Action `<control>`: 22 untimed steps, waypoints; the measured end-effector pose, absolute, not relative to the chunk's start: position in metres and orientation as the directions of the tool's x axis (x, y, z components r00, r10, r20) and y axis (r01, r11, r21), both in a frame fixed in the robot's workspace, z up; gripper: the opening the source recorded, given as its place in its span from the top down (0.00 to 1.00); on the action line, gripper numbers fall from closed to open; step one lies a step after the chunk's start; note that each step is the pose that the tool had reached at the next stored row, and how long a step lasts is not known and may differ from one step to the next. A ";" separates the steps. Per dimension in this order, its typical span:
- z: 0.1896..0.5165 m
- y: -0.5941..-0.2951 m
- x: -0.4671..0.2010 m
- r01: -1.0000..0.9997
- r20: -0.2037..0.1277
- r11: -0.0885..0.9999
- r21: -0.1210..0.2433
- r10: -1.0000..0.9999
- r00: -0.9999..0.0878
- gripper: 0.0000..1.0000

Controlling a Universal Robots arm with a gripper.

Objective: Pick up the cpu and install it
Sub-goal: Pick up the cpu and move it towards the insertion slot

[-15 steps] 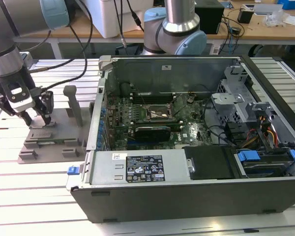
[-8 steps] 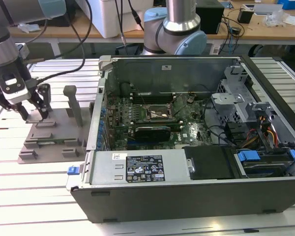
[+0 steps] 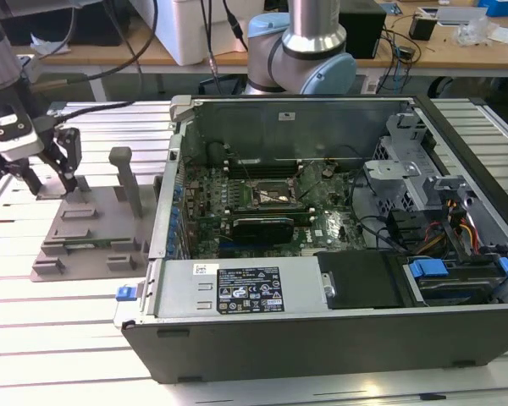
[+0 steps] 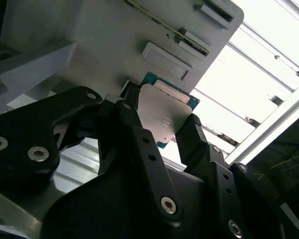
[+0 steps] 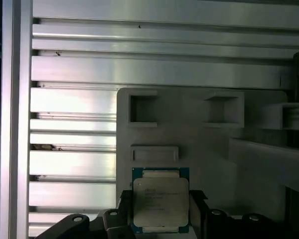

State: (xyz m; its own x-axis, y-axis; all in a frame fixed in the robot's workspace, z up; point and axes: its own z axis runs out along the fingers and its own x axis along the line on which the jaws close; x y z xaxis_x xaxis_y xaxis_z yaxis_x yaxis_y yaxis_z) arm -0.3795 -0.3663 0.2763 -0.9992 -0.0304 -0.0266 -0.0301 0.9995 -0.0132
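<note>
Two black fingers (image 4: 133, 119) closed on the small flat square cpu (image 4: 164, 117) with its silver-grey metal top, one pressed to each opposite edge. First wrist view agrees: cpu (image 5: 160, 199) sits between the fingers (image 5: 197, 206), metal lid facing the camera, green rim showing around the lid. Gap between the fingers is only as wide as the chip itself.

Cpu is over the far-left edge of the light grey plastic fixture block (image 5: 189, 139), just beside a shallow rectangular recess in that block. Cannot tell whether the chip is lifted clear of the block or resting on it.

Exterior view: fingers (image 3: 68, 161) point down over the fixture block (image 3: 93, 245), at the exterior view's left. Block lies flat on the slatted aluminium table (image 3: 51, 338) and has an upright grey post (image 3: 123, 173) standing on it.

Open dark grey computer case (image 3: 322, 338) lies on its side on the same table, touching the block on the exterior view's right. Inside it, a green motherboard (image 3: 205, 211), a square metal-framed socket (image 3: 275, 196) near the middle, and a black rectangular graphics card (image 3: 262, 227) just beside the socket. Cpu is well apart from that socket.
</note>
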 end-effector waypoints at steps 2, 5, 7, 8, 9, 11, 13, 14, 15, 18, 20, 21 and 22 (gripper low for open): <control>0.283 -0.366 -0.379 -0.030 -0.027 0.999 -0.013 -0.030 -0.999 0.46; 0.292 -0.366 -0.379 -0.030 -0.027 0.999 -0.013 -0.030 -0.999 0.46; 0.299 -0.366 -0.379 -0.030 -0.027 0.999 -0.013 -0.030 -0.999 0.46; 0.304 -0.366 -0.379 -0.030 -0.027 0.999 -0.013 -0.031 -0.999 0.46; 0.313 -0.366 -0.379 -0.030 -0.027 0.999 -0.013 -0.030 -0.999 0.46; 0.322 -0.366 -0.379 -0.030 -0.027 0.999 -0.013 -0.030 -0.999 0.46; 0.334 -0.366 -0.379 -0.030 -0.027 0.999 -0.013 -0.030 -0.999 0.46; 0.337 -0.366 -0.379 -0.030 -0.027 0.999 -0.013 -0.030 -0.999 0.46; 0.341 -0.366 -0.379 -0.030 -0.027 0.999 -0.013 -0.030 -0.999 0.46; 0.351 -0.366 -0.379 -0.030 -0.027 0.999 -0.013 -0.030 -0.999 0.46; 0.358 -0.366 -0.379 -0.030 -0.027 0.999 -0.013 -0.030 -0.999 0.46; 0.361 -0.366 -0.379 -0.030 -0.027 0.999 -0.013 -0.030 -0.999 0.46; 0.364 -0.366 -0.379 -0.030 -0.027 0.999 -0.013 -0.030 -0.999 0.46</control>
State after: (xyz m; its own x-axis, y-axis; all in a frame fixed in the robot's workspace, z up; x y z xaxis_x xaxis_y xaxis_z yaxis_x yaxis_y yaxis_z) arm -0.3795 -0.3663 0.3640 -0.9992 -0.0305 -0.0265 -0.0302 0.9995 -0.0132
